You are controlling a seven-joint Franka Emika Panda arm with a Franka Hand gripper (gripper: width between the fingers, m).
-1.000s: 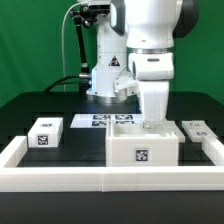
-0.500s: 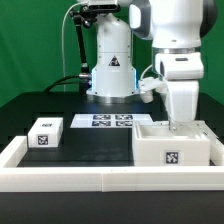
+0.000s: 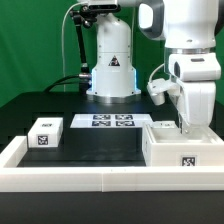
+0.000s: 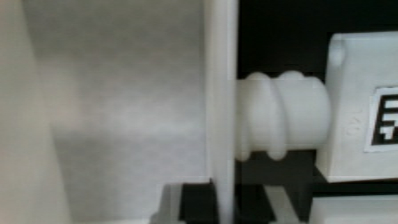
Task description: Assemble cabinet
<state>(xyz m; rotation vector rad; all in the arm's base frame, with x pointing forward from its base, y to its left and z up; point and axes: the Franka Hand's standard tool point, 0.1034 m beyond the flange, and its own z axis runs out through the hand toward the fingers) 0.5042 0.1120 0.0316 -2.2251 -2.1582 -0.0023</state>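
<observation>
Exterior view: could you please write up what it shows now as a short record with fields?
cabinet: at the exterior view's right, open on top, tag on its front
gripper: shut on the cabinet's upper wall edge
small tagged block: at the exterior view's left, apart from the cabinet
marker board: flat, farther back, mid-table

The arm (image 3: pixel 190 40) runs off the top edge at one o'clock, its upper links lost. Down at four o'clock the cabinet (image 3: pixel 185 150) is sliced by the frame's side, far end out of shot. The gripper (image 3: pixel 188 128) dips behind that rim and its fingertips are hidden. On the marker board (image 3: pixel 108 121), dead centre, the tags are too small to read. The wrist view is blurred at left, and a tagged white block (image 4: pixel 365 100) is cut off at the edge.
</observation>
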